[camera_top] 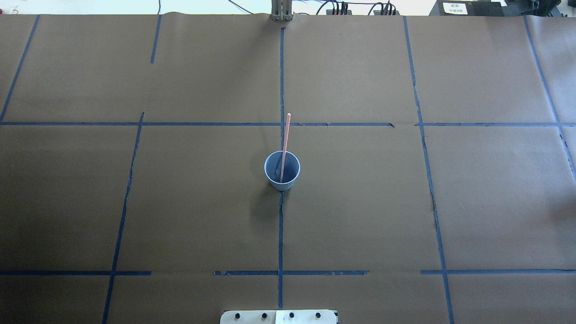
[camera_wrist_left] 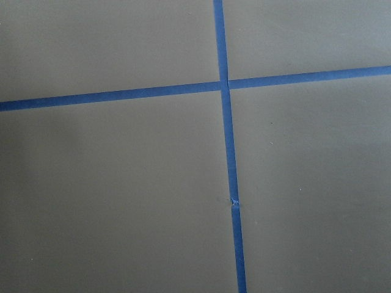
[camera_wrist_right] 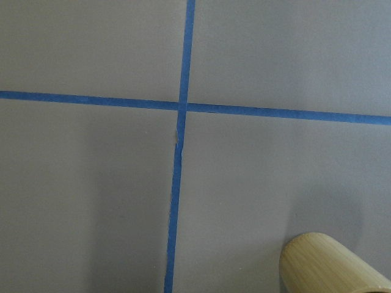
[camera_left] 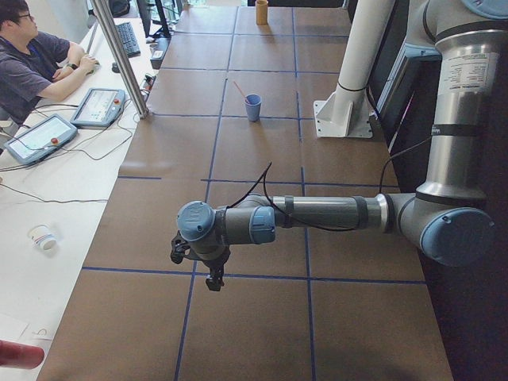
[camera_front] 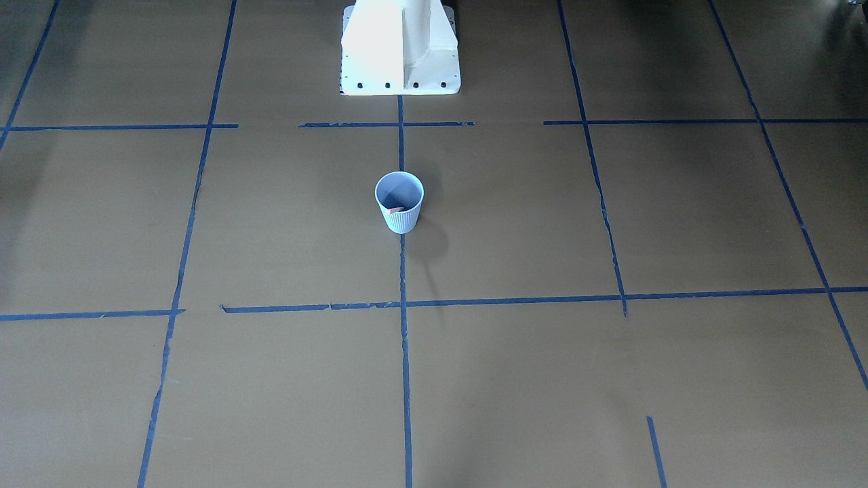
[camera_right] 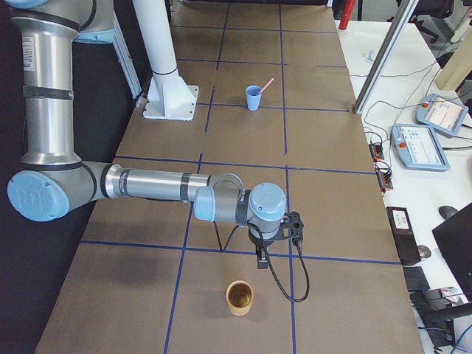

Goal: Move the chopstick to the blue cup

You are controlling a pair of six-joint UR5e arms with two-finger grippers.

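1. Left gripper (camera_left: 213, 274) hangs well above the table (camera_top: 360, 202) at the robot's left end, fingers pointing down. It shows only in the side view, and its wrist camera catches just a blue tape cross (camera_wrist_left: 224, 83), so I cannot tell whether the jaws are apart or together. Nothing seems to be in it.
2. Right gripper (camera_right: 262, 258) is at the opposite end, also pointing down, with a bamboo cup (camera_right: 239, 297) just beside it. Again only a side view shows it, but its jaws are apart.
3. Move inward to the blue cup (camera_top: 282, 186) - upright on the centre tape line, in front of the robot's base and well apart from both grippers.
4. Neither arm looks clearly nearer; from each gripper the cup lies along the table toward the middle.
5. The pink chopstick (camera_top: 285, 144) stands inside the blue cup. Its lower end sits on the cup floor, and its long axis leans away from the robot, out over the far rim.
6. My call - the transfer looks finished, with no reach left to line up.
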